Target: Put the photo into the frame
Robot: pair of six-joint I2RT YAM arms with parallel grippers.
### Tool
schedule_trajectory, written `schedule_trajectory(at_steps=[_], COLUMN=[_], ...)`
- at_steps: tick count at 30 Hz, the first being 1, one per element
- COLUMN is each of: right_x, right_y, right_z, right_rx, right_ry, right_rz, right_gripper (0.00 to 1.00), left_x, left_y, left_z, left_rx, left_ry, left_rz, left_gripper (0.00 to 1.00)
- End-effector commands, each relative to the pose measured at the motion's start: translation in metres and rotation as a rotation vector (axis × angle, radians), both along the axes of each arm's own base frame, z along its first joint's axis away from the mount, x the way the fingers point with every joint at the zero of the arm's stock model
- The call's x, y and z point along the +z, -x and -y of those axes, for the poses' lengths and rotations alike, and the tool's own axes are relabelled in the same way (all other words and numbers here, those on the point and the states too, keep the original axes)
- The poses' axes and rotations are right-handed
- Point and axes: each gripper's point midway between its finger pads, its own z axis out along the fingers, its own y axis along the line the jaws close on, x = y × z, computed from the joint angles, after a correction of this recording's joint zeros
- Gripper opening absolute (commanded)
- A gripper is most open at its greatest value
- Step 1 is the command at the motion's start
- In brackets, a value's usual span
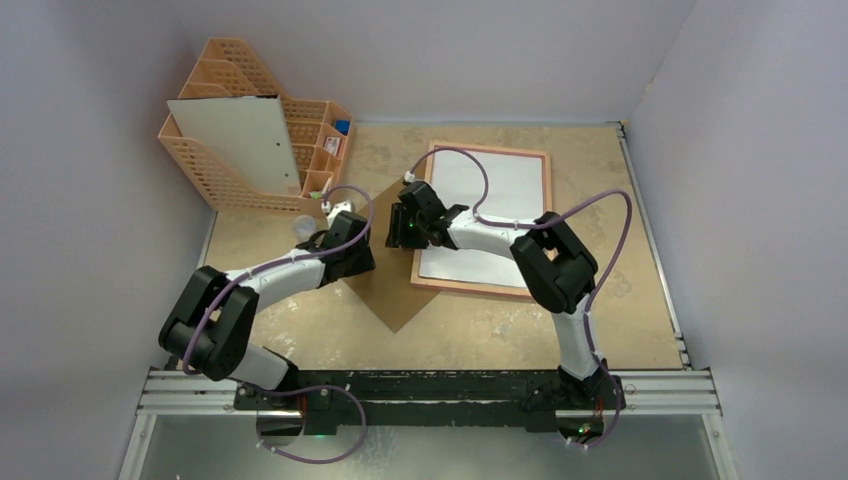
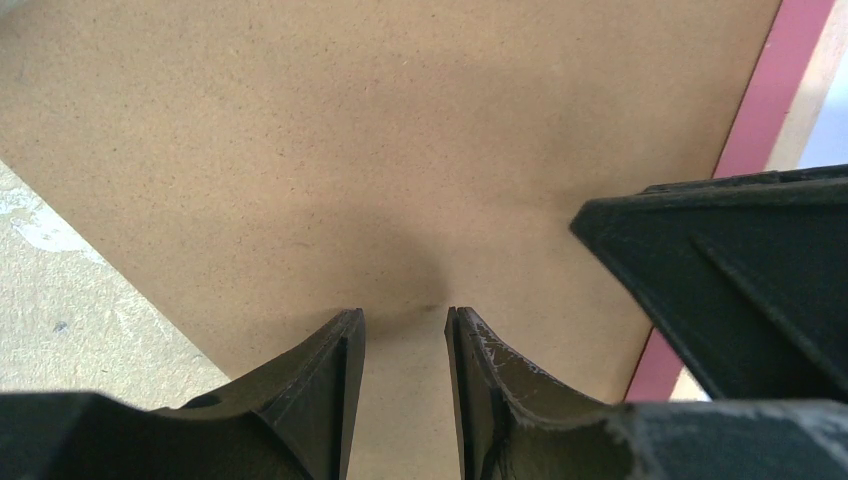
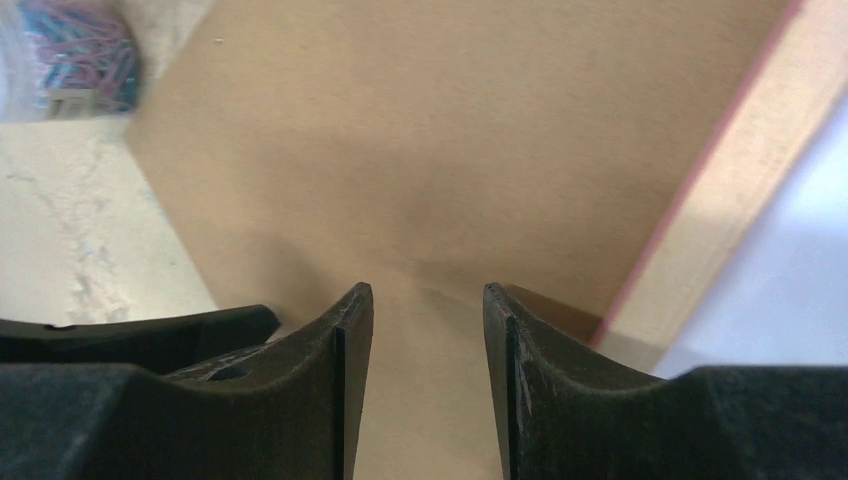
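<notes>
Left gripper [image 2: 402,318]: mine, fingers part way apart with nothing clamped. The tips slant down at the brown backing board [image 2: 330,150], near its left edge.
Right gripper [image 3: 428,292]: also mine, jaws a little wider and empty, aimed at the board's middle from the other side. Its housing fills the right of my left wrist view, so the 2 heads sit just beside each other.
Contact: I cannot tell from these angles whether either pair of tips touches the board or hangs just above it.
Photo [image 1: 488,205]: lies white back up inside the frame [image 1: 548,205], on the right half of the table [image 1: 620,320].
Frame: face down, paler back up, so the layers go in from behind.
Board: flat on the table, turned askew, 1 corner hidden under the frame.
Why here: I judge the print is seated and the board is the next layer. The left gripper sits at the board's left edge, where a thin sheet is easiest to pry up, and the right one over its middle.
Risk: a flat board gives my tips little edge, and a slip could nudge the frame and shift the print.
</notes>
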Motion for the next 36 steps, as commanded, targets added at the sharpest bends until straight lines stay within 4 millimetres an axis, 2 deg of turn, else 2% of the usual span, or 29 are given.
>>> schedule_trajectory(at_steps=[1,8,13,21,28,32,36], right_x=[0.014,-0.004,-0.009,-0.015,-0.02,-0.025,-0.017], right_y=[-0.017,-0.044,-0.075,-0.12,-0.135,-0.135,-0.133], right_z=[0.022,0.062,0.096,0.132,0.177,0.206,0.226], right_rx=[-0.083,-0.165,-0.251,-0.352,-0.471,-0.518,-0.553], right_ry=[0.05,0.145,0.187,0.276,0.366,0.4,0.413], right_rz=[0.023,0.021,0.04,0.081,0.092,0.075,0.09], right_gripper=[0.48,0.48,0.48,0.48,0.5,0.53,0.55], left_x=[0.001,-0.018,-0.022,-0.023,-0.016,-0.016,-0.022], left_y=[-0.007,0.002,0.005,0.008,0.005,0.004,0.006], left_z=[0.002,-0.004,-0.005,-0.007,-0.006,-0.006,-0.007], left_rx=[0.021,0.029,0.029,0.03,0.031,0.032,0.039], left_ry=[0.032,0.008,0.006,0.0,0.005,0.0,-0.008], left_rz=[0.04,-0.003,-0.012,-0.02,-0.004,-0.005,-0.021], left_gripper=[0.39,0.39,0.39,0.39,0.39,0.39,0.39])
